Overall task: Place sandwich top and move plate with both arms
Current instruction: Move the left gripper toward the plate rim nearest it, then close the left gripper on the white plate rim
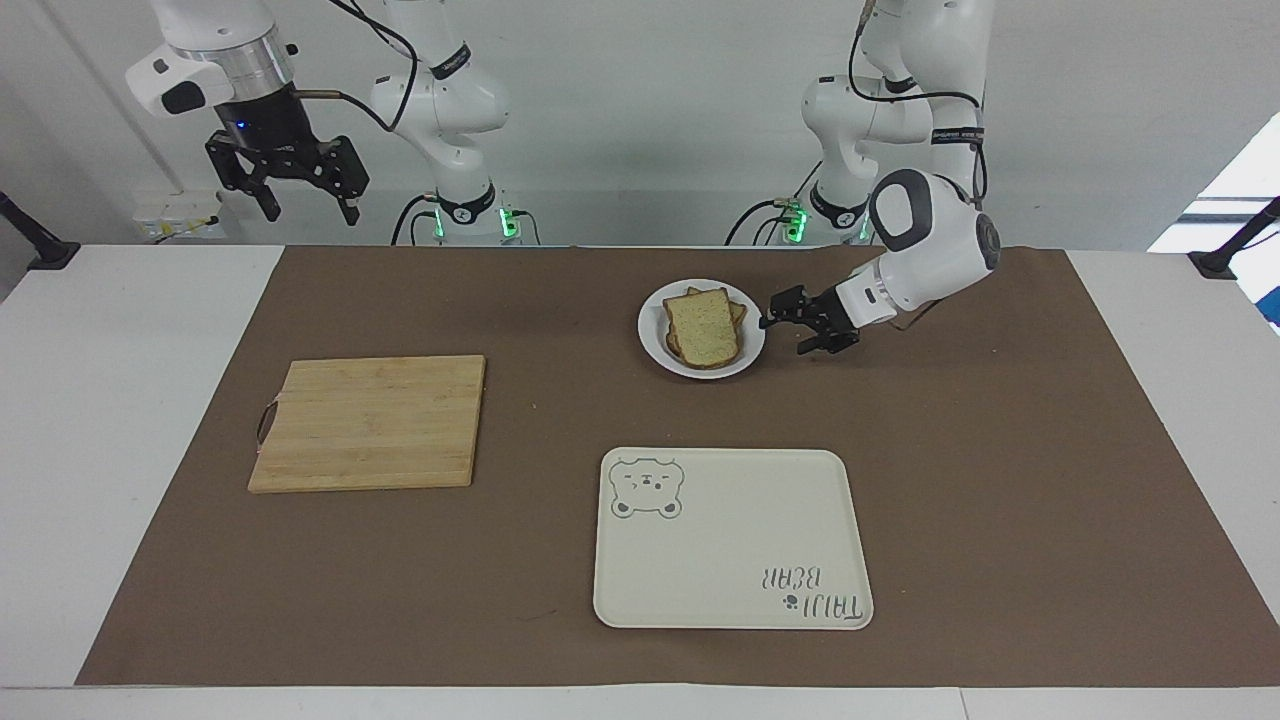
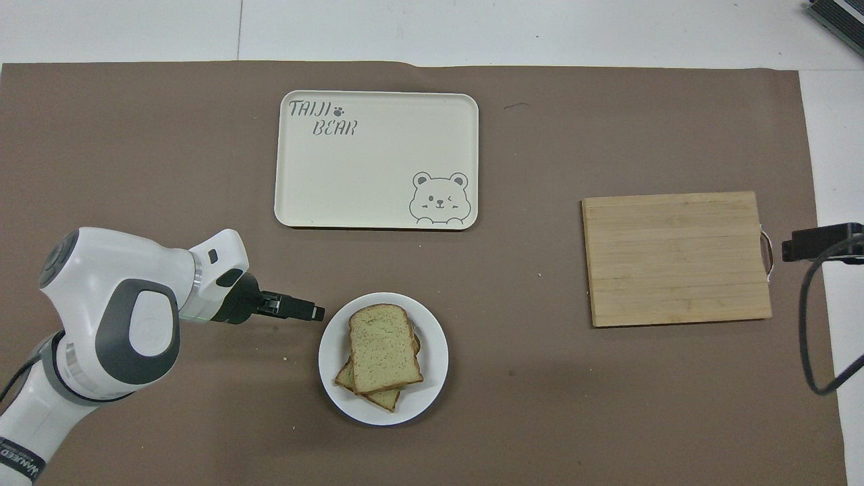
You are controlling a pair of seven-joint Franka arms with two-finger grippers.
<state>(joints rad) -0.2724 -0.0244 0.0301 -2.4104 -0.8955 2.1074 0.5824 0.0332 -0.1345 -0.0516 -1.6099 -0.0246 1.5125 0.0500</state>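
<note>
A brown mat point(image 1: 1000, 480) covers the white desk point(image 1: 120, 420) by a pale wall point(image 1: 650, 120). The left tool point(image 1: 783, 335) is open beside the plate point(image 1: 652, 340), holding nothing. The right tool point(image 1: 305, 203) waits open, up high.

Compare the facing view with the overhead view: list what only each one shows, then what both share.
Only the facing view shows the open right gripper, waiting raised above the right arm's end of the table, and both arm bases with green lights.

Only the overhead view shows the tray's lettering upright; of the right arm it catches just a black part at the frame edge.

Both show the open left gripper low beside the plate, the sandwich top stacked there, and the cutting board.
</note>
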